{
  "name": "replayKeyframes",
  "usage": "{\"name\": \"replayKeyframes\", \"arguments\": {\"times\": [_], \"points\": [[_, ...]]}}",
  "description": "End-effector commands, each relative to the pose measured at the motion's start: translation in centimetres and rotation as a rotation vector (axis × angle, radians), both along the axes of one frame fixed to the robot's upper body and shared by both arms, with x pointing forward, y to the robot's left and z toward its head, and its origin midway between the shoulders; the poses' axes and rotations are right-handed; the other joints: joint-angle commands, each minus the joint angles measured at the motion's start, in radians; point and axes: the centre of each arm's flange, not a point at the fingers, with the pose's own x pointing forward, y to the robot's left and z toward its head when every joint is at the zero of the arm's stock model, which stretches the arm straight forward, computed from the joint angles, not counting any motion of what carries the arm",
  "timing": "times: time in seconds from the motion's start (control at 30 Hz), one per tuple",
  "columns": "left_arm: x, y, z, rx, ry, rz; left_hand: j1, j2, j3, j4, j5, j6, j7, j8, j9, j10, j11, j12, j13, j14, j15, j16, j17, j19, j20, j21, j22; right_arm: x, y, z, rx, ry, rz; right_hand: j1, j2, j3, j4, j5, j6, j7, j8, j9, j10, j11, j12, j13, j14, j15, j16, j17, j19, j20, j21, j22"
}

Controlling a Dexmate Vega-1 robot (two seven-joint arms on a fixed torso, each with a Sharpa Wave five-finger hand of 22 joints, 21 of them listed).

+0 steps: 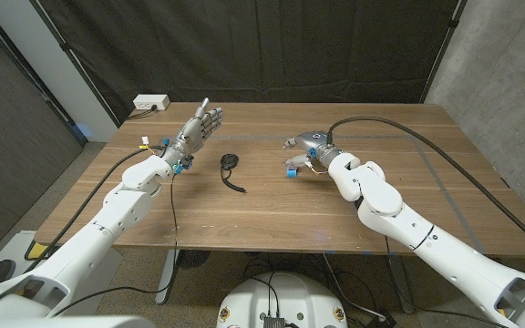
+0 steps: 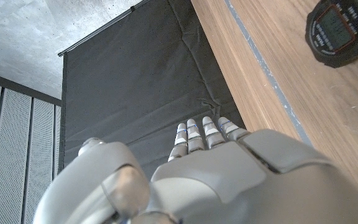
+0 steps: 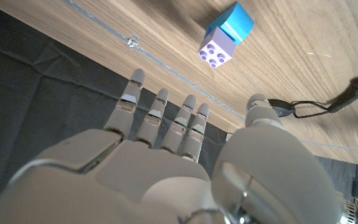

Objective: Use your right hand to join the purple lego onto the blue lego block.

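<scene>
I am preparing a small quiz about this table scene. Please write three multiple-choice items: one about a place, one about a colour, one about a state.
1. Where does the stopwatch lie on the wooden table?
A. between the two robot hands
B. behind the wall socket
C. under the right robot hand

2. What colour is the brick joined to the blue lego block?
A. red
B. purple
C. yellow

3. In what state is the right robot hand?
A. holding the stopwatch
B. holding the joined bricks
C. open, holding nothing

Key: 1 A, the head view shows it between the left robot hand and the right one. 2 B, the purple lego sits against the blue one. 3 C, its fingers are spread and the bricks lie apart from it.
</scene>
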Motion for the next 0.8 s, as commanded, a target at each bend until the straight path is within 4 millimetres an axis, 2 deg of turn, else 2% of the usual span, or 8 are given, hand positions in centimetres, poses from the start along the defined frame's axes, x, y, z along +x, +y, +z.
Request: {"name": "replayKeyframes", "arguments": {"times": [0.03,0.13,0.27,0.53,0.6,0.8], "points": [[-0.4,-0.6,0.3,0.015,-0.002,0.007,-0.005,0.005,-0.009,-0.001,0.008,0.007,-0.003,0.002,0.004,0.002,-0.003,0.004,0.002,0.001,0.002,0.002,0.004,-0.002,0.004,0.001,0.004,-1.3,-1.8,-2.3,0.085,-0.031,0.026,-0.012,0.006,-0.003,0.005,0.003,-0.003,0.005,0.003,0.003,-0.002,0.005,0.004,0.002,-0.011,-0.008,0.004,0.004,-0.011,-0.010,-0.003,0.005],[-0.5,-0.7,0.3,0.015,-0.002,0.008,-0.005,0.006,-0.009,-0.001,0.008,0.007,-0.003,0.002,0.004,0.000,-0.003,0.003,0.002,0.000,0.002,0.002,0.004,-0.002,0.005,0.001,0.004,-1.4,-2.2,-2.7,0.090,-0.031,0.022,-0.019,0.017,-0.002,0.011,0.001,-0.003,0.008,0.005,0.003,0.000,0.004,0.007,0.002,-0.015,-0.026,0.006,0.006,-0.015,-0.013,-0.002,0.005],[-0.5,-0.8,0.3,0.016,-0.004,0.009,-0.005,0.006,-0.010,-0.001,0.008,0.007,-0.003,0.002,0.004,0.000,-0.003,0.003,0.002,0.000,0.001,0.002,0.004,-0.002,0.005,0.001,0.004,-1.4,-2.5,-3.2,0.101,-0.027,0.017,-0.027,0.024,-0.002,0.015,-0.002,-0.007,0.011,0.006,0.002,0.004,-0.015,0.011,0.001,-0.021,-0.040,0.009,0.007,-0.021,-0.016,-0.001,0.006],[-0.8,-0.8,0.7,0.017,-0.016,0.020,-0.005,0.008,-0.012,-0.001,0.008,0.007,-0.002,0.002,0.004,0.001,0.001,0.003,0.002,-0.002,0.001,0.001,0.004,-0.005,0.004,0.000,0.004,-1.1,-2.8,-4.1,0.102,-0.030,0.006,-0.036,0.032,-0.002,0.020,-0.006,-0.005,0.012,0.010,0.001,0.007,-0.029,0.014,0.001,-0.020,-0.044,0.013,0.008,-0.029,-0.018,-0.001,0.006],[-0.7,-0.9,0.8,0.021,-0.014,0.022,-0.005,0.008,-0.013,-0.001,0.008,0.008,-0.002,0.002,0.004,0.001,-0.001,0.003,0.002,-0.003,0.002,0.001,0.004,-0.006,0.004,0.000,0.004,-0.9,-2.7,-4.4,0.095,-0.026,0.004,-0.040,0.035,-0.003,0.022,-0.008,0.011,0.009,0.017,0.001,0.008,-0.034,0.016,0.001,-0.018,-0.041,0.015,0.008,-0.031,-0.017,0.000,0.006],[-0.5,-0.9,0.7,0.019,-0.006,0.020,-0.004,0.009,-0.014,-0.001,0.008,0.008,-0.002,0.002,0.004,0.000,-0.001,0.002,0.002,-0.003,0.001,0.001,0.004,-0.006,0.003,0.000,0.004,-0.5,-2.1,-4.6,0.083,-0.010,0.004,-0.042,0.041,0.000,0.021,-0.014,0.026,-0.016,0.022,0.000,0.000,-0.037,0.014,0.000,-0.024,-0.030,0.014,0.007,-0.032,-0.007,0.004,0.007]]}}
